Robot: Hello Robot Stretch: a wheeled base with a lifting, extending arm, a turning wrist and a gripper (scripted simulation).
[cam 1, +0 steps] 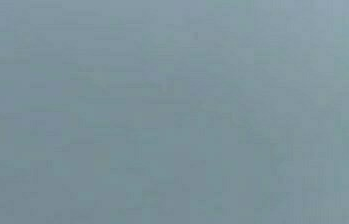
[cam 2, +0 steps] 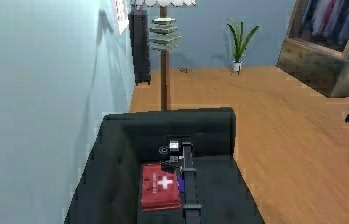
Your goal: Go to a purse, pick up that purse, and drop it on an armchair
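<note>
On the seat of the black armchair [cam 2: 132,140], in the arm side view, a flat red bag [cam 2: 160,188] with a white cross is lying, near the back of the cushion and just beside the arm [cam 2: 190,190]. The arm is rising as a dark bar from the bottom edge and is crossing the seat toward the backrest. The gripper [cam 2: 171,154] is sitting at its far end, just above the red bag in the picture. Cannot tell whether the fingers are spread or pressed together. Cannot tell whether it is holding anything, since the bag is resting on the cushion right by it.

Behind the armchair a floor lamp [cam 2: 164,60] is standing on the wood floor [cam 2: 282,120], close to the blue wall [cam 2: 42,100]. A potted plant [cam 2: 240,45] is standing farther back. A wooden wardrobe [cam 2: 327,45] is standing at the upper right.

In the forward view a plain blue-grey wall [cam 1: 172,110] is facing the camera.
</note>
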